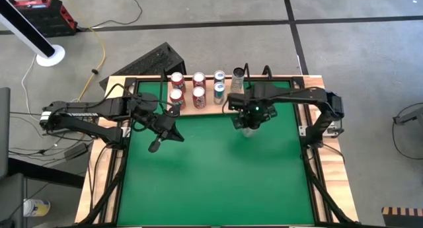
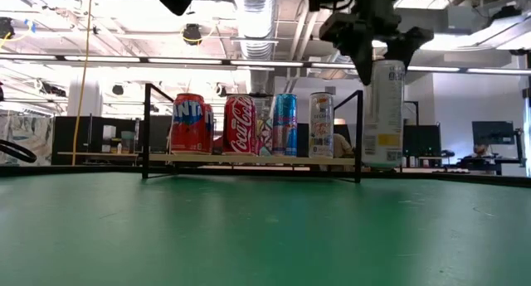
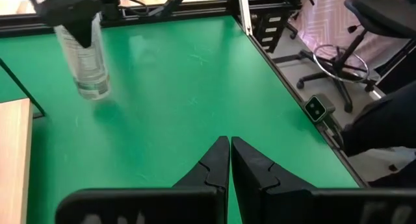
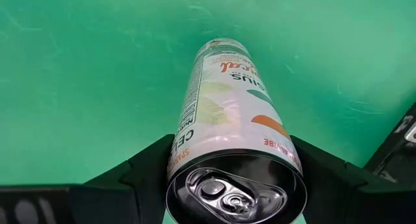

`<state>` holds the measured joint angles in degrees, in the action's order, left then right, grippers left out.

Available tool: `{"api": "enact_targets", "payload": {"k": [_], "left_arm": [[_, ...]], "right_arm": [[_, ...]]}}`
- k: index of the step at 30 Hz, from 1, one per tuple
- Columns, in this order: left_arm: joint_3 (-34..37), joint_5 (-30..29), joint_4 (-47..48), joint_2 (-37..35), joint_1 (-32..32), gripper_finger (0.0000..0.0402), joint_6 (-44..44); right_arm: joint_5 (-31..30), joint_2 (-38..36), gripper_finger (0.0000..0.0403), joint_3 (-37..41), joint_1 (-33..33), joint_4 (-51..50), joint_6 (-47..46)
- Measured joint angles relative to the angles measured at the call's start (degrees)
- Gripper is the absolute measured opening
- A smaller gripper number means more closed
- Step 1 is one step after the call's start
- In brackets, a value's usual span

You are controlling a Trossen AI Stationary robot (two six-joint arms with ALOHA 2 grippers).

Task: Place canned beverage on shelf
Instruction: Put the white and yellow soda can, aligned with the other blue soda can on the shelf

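Your right gripper [image 1: 250, 119] is clamped on a tall white can [image 2: 383, 112], fingers [image 4: 143, 169] either side of it just under the top rim. In the low view the can hangs upright, clear of the green table [image 1: 218, 182], just past the shelf's right end. From above, it sits just in front of the shelf's [image 1: 228, 104] right end, near the table's back edge.

The shelf runs along the back edge and carries two red cans [image 1: 177, 80] at its left end, two more red ones [image 1: 199, 79] next to them, two blue-and-silver cans [image 1: 219, 76] after that, and one pale can [image 1: 238, 74] at the right end. At table level you see a Fanta can [image 2: 190, 123], a Coca-Cola can [image 2: 241, 124], a blue can [image 2: 284, 124] and a white can [image 2: 322, 124] lined up on the board.

Your left gripper [image 3: 230, 160] is closed tight, nothing in it, hanging above the table's left half, near the shelf's left end.
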<state>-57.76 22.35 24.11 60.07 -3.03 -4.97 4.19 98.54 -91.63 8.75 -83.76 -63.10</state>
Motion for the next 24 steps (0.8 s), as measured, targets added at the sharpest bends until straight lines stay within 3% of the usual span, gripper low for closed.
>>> {"api": "enact_targets", "payload": {"k": [18,24], "left_arm": [[0.0,-0.7,0.7,0.0,0.0,0.0,1.2],[0.0,-5.6,0.3,0.0,0.0,0.0,2.7]], "right_arm": [[-1.1,5.6,0.0283,-0.1,3.8,5.7,10.6],[-1.2,5.3,0.0288,0.0,3.8,6.3,14.7]]}}
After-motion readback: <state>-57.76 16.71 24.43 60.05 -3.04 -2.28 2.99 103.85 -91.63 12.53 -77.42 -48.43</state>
